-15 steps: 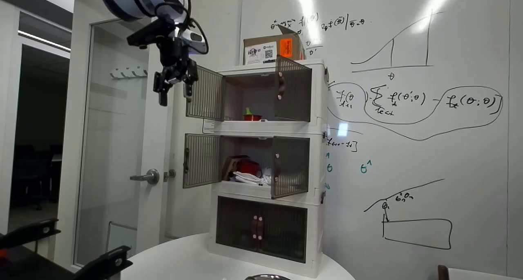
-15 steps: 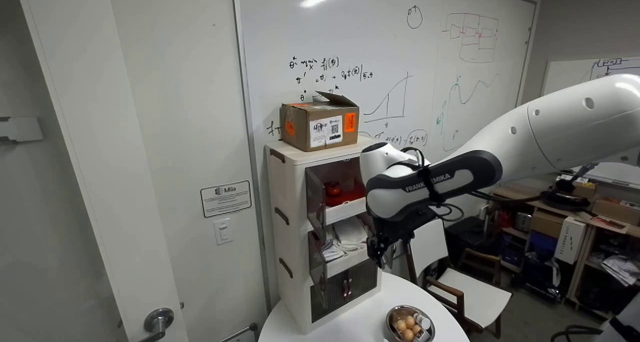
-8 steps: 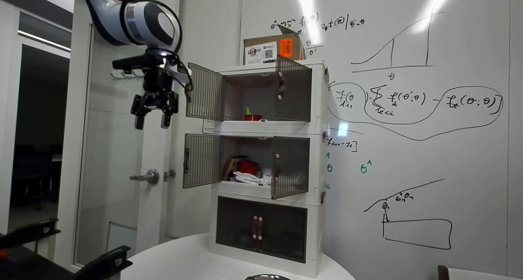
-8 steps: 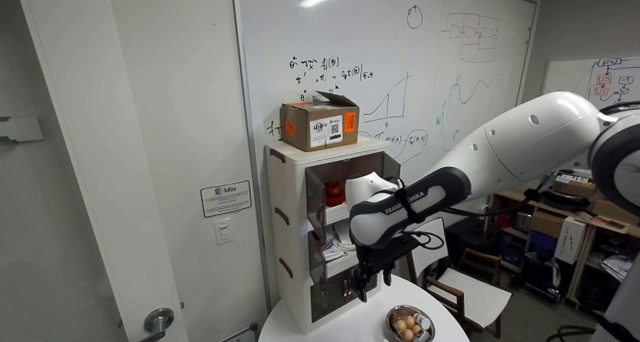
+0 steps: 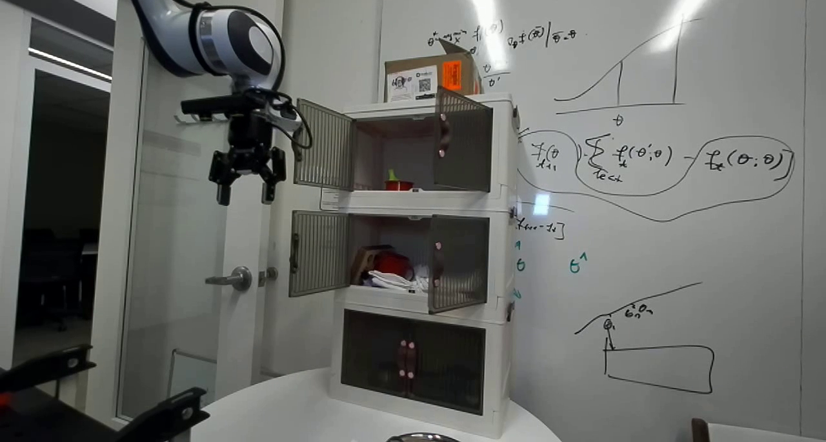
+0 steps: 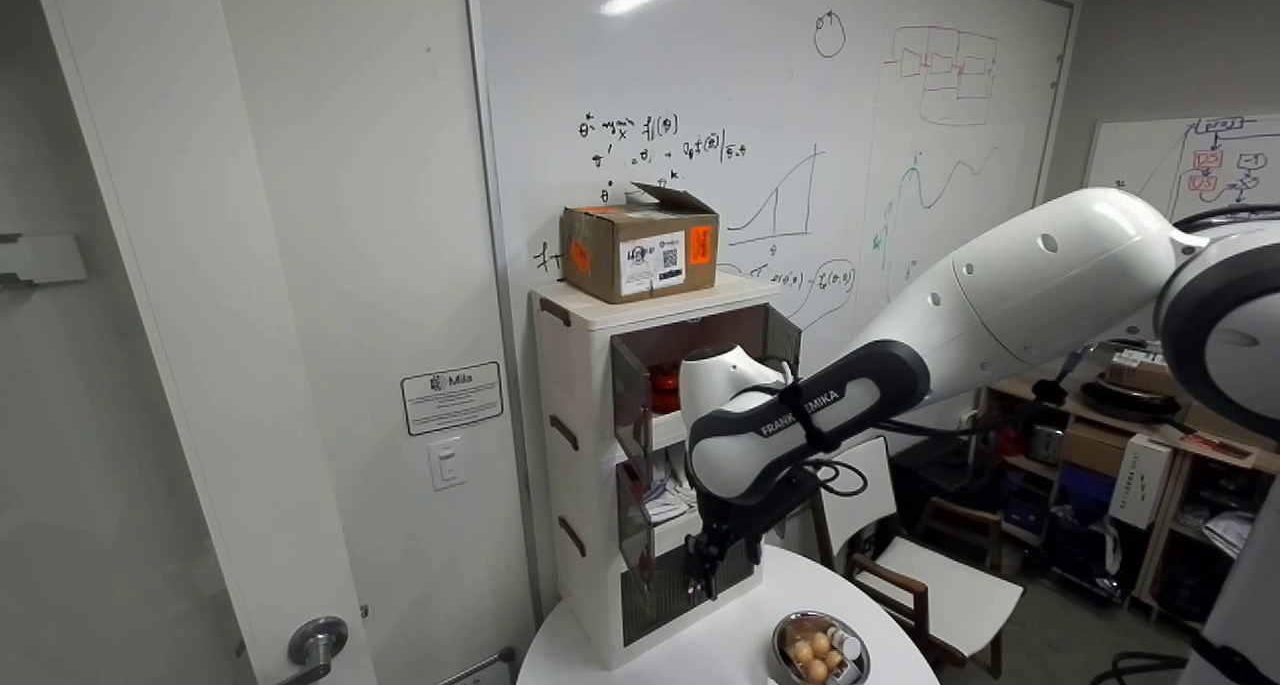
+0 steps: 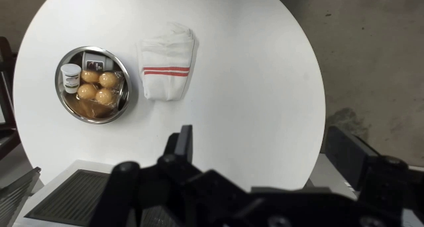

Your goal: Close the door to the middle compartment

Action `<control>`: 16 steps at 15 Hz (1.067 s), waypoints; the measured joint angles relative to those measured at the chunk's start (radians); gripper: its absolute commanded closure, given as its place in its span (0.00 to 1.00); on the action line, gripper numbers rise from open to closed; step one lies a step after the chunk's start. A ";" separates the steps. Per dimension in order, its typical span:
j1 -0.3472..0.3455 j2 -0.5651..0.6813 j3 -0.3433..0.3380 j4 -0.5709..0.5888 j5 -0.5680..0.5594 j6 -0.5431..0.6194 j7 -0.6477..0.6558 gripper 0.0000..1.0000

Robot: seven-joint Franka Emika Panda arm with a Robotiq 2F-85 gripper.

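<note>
The middle compartment of the white cabinet holds a red item and white cloths. It has two smoky-grey door panels, both swung open: a left panel far out and a right panel partly out. In an exterior view the left panel sticks out toward the camera; my arm hides much of the compartment. My gripper is open, empty and pointing down, just right of the left panel in that view. It shows before the lower tiers. In the wrist view it is wide open above the table.
Top-tier panels also stand open; the bottom tier is shut. A cardboard box sits on top. The round table holds a steel bowl of goods and a folded towel. A room door stands behind the arm.
Over the second, my gripper has moved left and down in an exterior view and swung to point straight down. In the last half second it has barely moved. The panels have not moved.
</note>
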 measured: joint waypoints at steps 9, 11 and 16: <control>0.001 0.006 0.001 -0.096 -0.024 0.347 0.232 0.00; -0.003 0.017 0.001 -0.159 -0.063 0.484 0.351 0.00; -0.025 0.056 -0.012 -0.297 -0.262 0.841 0.699 0.00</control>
